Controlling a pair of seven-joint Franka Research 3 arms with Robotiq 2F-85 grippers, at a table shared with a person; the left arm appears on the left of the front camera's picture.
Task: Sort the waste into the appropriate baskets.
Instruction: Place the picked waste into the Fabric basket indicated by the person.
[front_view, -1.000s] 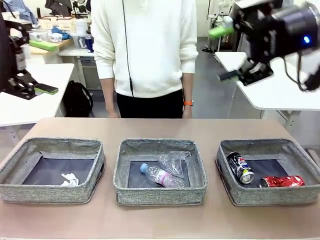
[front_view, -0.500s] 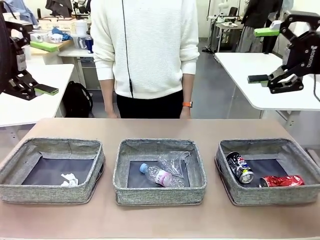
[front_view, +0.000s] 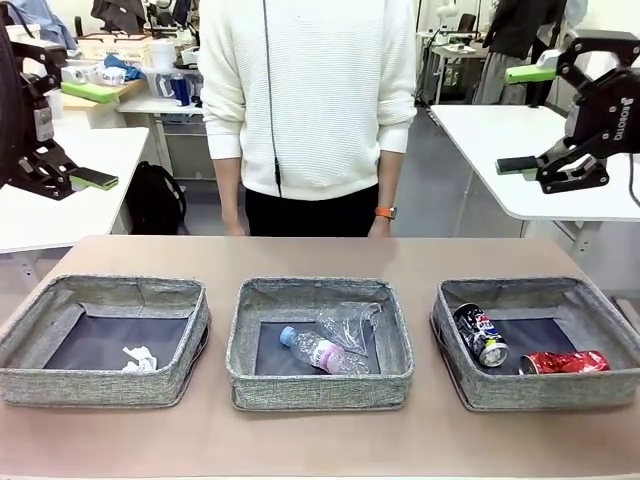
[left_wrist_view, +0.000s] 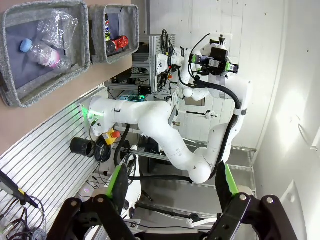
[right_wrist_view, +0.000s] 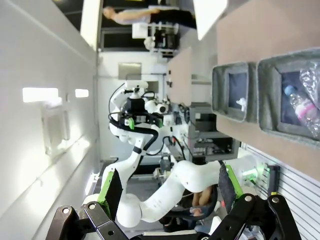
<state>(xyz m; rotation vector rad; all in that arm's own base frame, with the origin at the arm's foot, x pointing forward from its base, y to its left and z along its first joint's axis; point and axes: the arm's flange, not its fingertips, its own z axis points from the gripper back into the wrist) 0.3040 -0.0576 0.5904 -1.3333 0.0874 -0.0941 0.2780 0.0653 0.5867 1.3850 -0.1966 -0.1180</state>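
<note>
**All waste lies in the baskets**

The white paper wad (front_view: 139, 359) sits crumpled in the left basket (front_view: 104, 341). The clear plastic cup (front_view: 348, 325) and the blue-capped bottle (front_view: 322, 351) lie side by side in the middle basket (front_view: 319, 343). The dark can (front_view: 480, 335) and the red can (front_view: 564, 362) lie on their sides in the right basket (front_view: 537, 341).

My left gripper (left_wrist_view: 170, 192) and right gripper (right_wrist_view: 167, 192) both stand wide open — nothing held, both raised well above the table (front_view: 320, 440). A person (front_view: 305, 100) stands at the far side.

The right claw (front_view: 533, 120) has swung out to the right, away from the person (front_view: 310, 100), who shifted right.
</note>
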